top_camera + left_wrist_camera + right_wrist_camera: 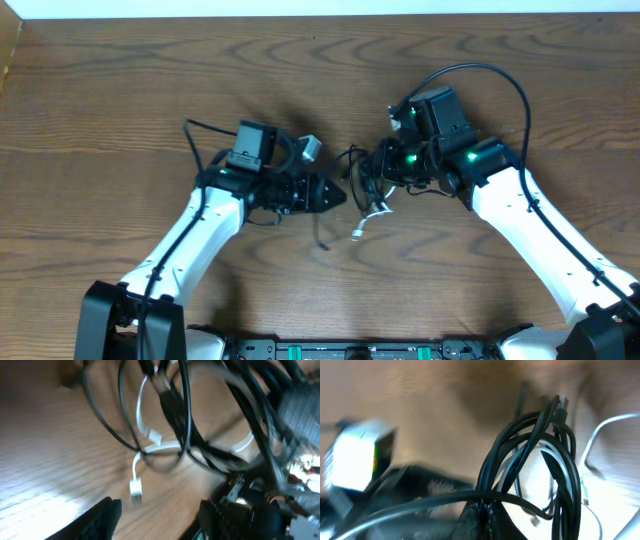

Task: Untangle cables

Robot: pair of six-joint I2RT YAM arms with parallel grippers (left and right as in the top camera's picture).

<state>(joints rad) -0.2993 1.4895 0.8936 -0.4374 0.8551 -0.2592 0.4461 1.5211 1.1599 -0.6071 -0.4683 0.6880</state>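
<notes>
From overhead, the task looks to be at its pulling-apart step. The tangle of thin, flexible black cables lies near the middle of the brown wood-grain table, between the two arms. It is gathered at the right gripper, and a thin whitish strand trails out toward the near edge. The left gripper points at the tangle from just beside it. In the left wrist view, its dark fingers stand apart with only bare wood between them. Ahead of them, black loops cross the whitish strand, which ends in a small white plug. In the right wrist view, the right gripper is clamped on the base of the black loops, which rise tightly stacked. The next move, I judge, calls for the left gripper to close on one loose strand rather than several.
</notes>
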